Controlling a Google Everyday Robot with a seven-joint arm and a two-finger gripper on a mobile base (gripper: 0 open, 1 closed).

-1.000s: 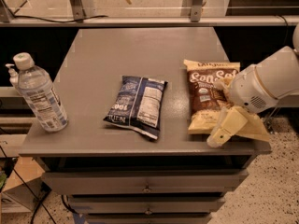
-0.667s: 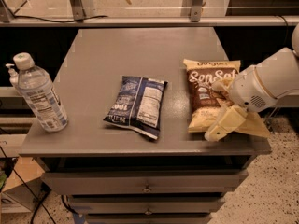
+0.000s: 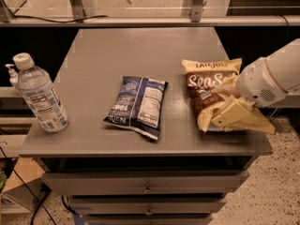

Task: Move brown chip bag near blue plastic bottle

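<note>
The brown chip bag [image 3: 205,85] lies bunched up on the right side of the grey table [image 3: 140,50], "Sea Salt" lettering up. My gripper [image 3: 233,116] comes in from the right on a white arm and sits low over the bag's near right corner, hiding that part. The blue plastic bottle [image 3: 40,96], clear with a white cap and a blue-and-white label, stands at the table's left front edge, far from the bag.
A smaller dark blue chip bag [image 3: 138,106] lies in the middle of the table, between the brown bag and the bottle. A pump dispenser [image 3: 10,72] stands just behind the bottle. Drawers [image 3: 147,185] sit below the table top. A glass-and-metal rail runs along the back.
My gripper has shifted slightly over the brown bag's lower right corner. The brown bag has bunched up and shifted. The dark blue bag and the bottle have stayed where they were.
</note>
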